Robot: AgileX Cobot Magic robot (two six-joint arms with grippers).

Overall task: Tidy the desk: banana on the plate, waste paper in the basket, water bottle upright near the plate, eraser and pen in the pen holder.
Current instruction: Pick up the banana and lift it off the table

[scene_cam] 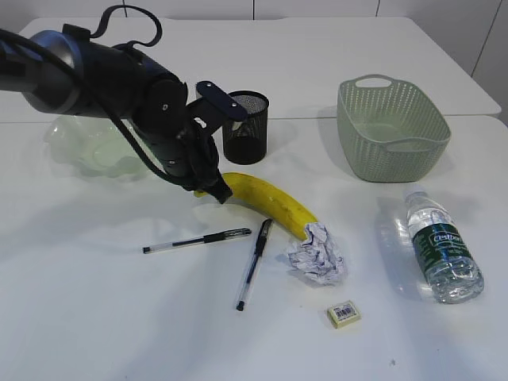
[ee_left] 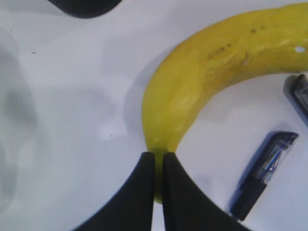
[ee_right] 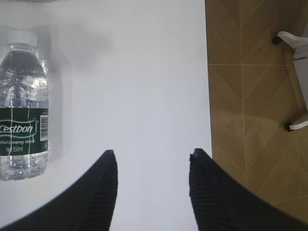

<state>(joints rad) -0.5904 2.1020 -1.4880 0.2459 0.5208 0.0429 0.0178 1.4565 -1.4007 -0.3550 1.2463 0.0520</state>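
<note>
Left gripper [ee_left: 159,166] clamped on the banana's [scene_cam: 270,202] stem end at mid-counter [scene_cam: 95,317]; the fruit's long axis runs from it toward the paper ball [scene_cam: 316,252]. The plate [scene_cam: 87,147] lies toward the counter's left edge, nothing between. Right gripper [ee_right: 151,163] stands apart, empty, beside the lying bottle [ee_right: 21,106].

We lose the banana's [ee_left: 202,77] stem end between the left gripper's [ee_left: 159,159] black fingers. At twelve o'clock in the left wrist view the pen holder [ee_left: 84,6] is cropped; at three o'clock one pen [ee_left: 301,94] is cropped and blurred.
</note>
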